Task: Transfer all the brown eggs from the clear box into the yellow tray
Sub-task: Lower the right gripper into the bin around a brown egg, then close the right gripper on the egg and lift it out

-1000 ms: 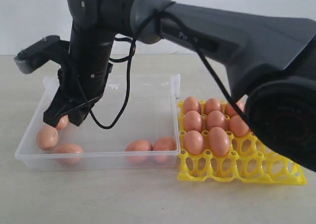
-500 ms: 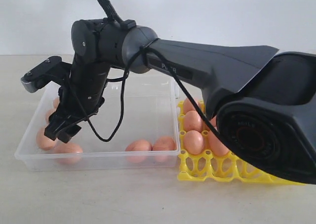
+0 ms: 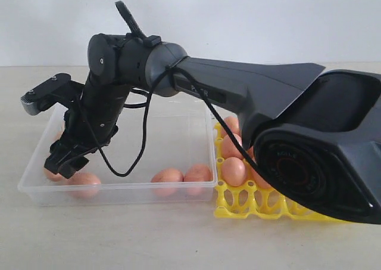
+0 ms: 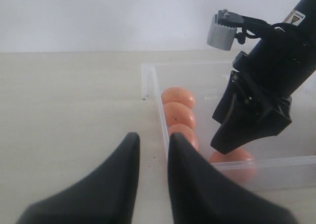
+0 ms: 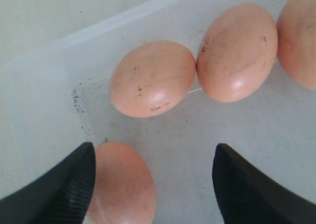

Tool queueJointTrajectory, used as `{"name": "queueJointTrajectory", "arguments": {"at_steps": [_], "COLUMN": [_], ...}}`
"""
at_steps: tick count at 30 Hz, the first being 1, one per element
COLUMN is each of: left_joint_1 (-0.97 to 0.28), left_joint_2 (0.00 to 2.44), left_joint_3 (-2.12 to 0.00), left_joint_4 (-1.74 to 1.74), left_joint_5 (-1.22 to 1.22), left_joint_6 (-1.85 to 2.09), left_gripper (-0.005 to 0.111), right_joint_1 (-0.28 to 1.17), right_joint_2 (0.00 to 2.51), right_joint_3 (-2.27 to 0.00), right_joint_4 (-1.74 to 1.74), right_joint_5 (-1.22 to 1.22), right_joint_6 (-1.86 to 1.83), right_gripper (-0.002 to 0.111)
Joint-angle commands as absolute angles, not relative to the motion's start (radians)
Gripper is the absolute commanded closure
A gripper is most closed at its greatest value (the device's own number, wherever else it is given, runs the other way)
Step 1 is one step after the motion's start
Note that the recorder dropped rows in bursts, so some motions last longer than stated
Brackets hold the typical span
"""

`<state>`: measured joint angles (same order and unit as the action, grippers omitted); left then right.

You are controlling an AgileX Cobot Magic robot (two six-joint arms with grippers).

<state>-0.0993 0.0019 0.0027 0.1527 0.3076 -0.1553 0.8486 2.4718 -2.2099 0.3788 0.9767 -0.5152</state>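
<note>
The clear box [image 3: 205,112] holds several brown eggs: two near its front wall [image 3: 167,177] and others bunched at its left end [image 3: 83,182]. My right gripper [image 3: 64,161] reaches across into that left end, low over the eggs. It is open wide [image 5: 154,152], with one egg [image 5: 121,184] on the box floor between the jaws, right beside one finger. Three more eggs [image 5: 153,78] lie just beyond. The yellow tray [image 3: 250,204] beside the box holds several eggs [image 3: 234,170] and is partly hidden by the arm. My left gripper [image 4: 153,137] is narrowly open and empty, over the table outside the box wall [image 4: 155,93].
The right arm's dark body [image 3: 256,91] spans the box and tray. The right gripper [image 4: 247,130] and its grey wrist camera [image 4: 223,28] stand over the row of eggs [image 4: 178,114] along the box's end wall. Bare tabletop [image 3: 119,234] lies in front.
The right gripper has moved down and toward the left end of the box, close over the eggs there. The arm now hides more of the tray. The left gripper has not moved.
</note>
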Motion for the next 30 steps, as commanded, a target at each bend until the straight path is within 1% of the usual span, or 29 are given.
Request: {"name": "queueJointTrajectory", "arguments": {"at_steps": [1,6,20,22,24,25,27,28,30], "left_joint_1": [-0.103,-0.103,-0.103,-0.103,-0.103,-0.103,-0.103,-0.103,-0.103], "left_joint_2": [0.000,0.000,0.000,0.000,0.000,0.000,0.000,0.000,0.000], "left_joint_3": [0.000,0.000,0.000,0.000,0.000,0.000,0.000,0.000,0.000], "left_joint_4": [0.147,0.147,0.141,0.142,0.148,0.150,0.150,0.150,0.150], "left_joint_5": [0.277,0.279,0.274,0.270,0.286,0.298,0.305,0.300,0.279], "left_joint_6": [-0.165,-0.165,-0.165,-0.165,-0.165,-0.165,-0.165,-0.165,-0.165], "left_gripper": [0.085,0.085,0.085,0.085,0.085,0.085,0.085,0.085,0.085], "right_joint_1": [0.849,0.849,0.847,0.847,0.847,0.847,0.847,0.847,0.847], "right_joint_2": [2.471,2.474,2.536,2.536,2.536,2.536,2.536,2.536,2.536], "right_joint_3": [-2.213,-2.213,-2.210,-2.210,-2.210,-2.210,-2.210,-2.210,-2.210], "right_joint_4": [0.419,0.412,0.386,0.374,0.373,0.373,0.373,0.373,0.373], "right_joint_5": [1.015,1.099,1.079,1.074,1.072,1.072,1.081,1.089,1.100], "right_joint_6": [-0.552,-0.559,-0.589,-0.589,-0.586,-0.586,-0.586,-0.586,-0.556], "right_gripper": [0.043,0.043,0.043,0.046,0.056,0.066,0.090,0.106,0.108]}}
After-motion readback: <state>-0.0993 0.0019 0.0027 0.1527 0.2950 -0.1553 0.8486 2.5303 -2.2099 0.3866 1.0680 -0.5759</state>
